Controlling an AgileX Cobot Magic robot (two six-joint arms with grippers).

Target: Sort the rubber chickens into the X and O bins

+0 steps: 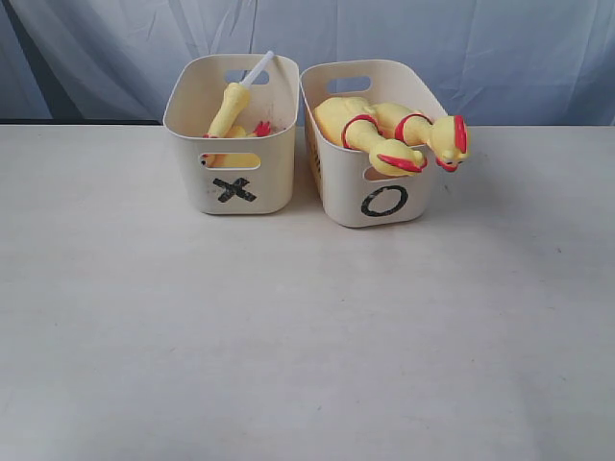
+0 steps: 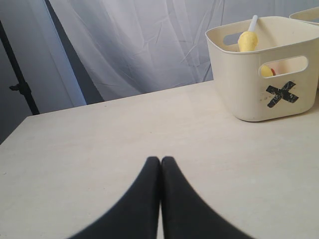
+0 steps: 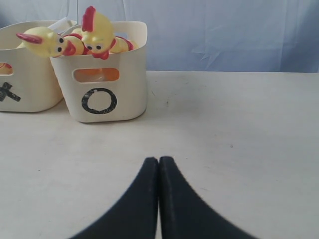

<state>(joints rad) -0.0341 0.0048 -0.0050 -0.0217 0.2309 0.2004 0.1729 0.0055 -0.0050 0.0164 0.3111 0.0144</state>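
Note:
The X bin [image 1: 264, 178] [image 2: 249, 94] stands at the back of the table, left of the O bin [image 1: 338, 197] [image 3: 132, 74]. Slim rubber chickens [image 1: 229, 110] [image 2: 247, 41] sit inside the X bin, one neck poking up. Fat rubber chickens [image 1: 384, 134] [image 3: 97, 30] fill the O bin, their heads hanging over its front rim. Neither arm shows in the exterior view. My left gripper [image 2: 160, 159] is shut and holds nothing, well above bare table well short of the X bin. My right gripper [image 3: 158, 159] is shut and holds nothing, well above the table short of the O bin.
A white stick [image 1: 258, 67] leans out of the X bin. A pale cloth backdrop [image 1: 404, 38] hangs behind the table [image 1: 288, 336]. A dark stand [image 2: 17, 84] is beyond the table's far left corner.

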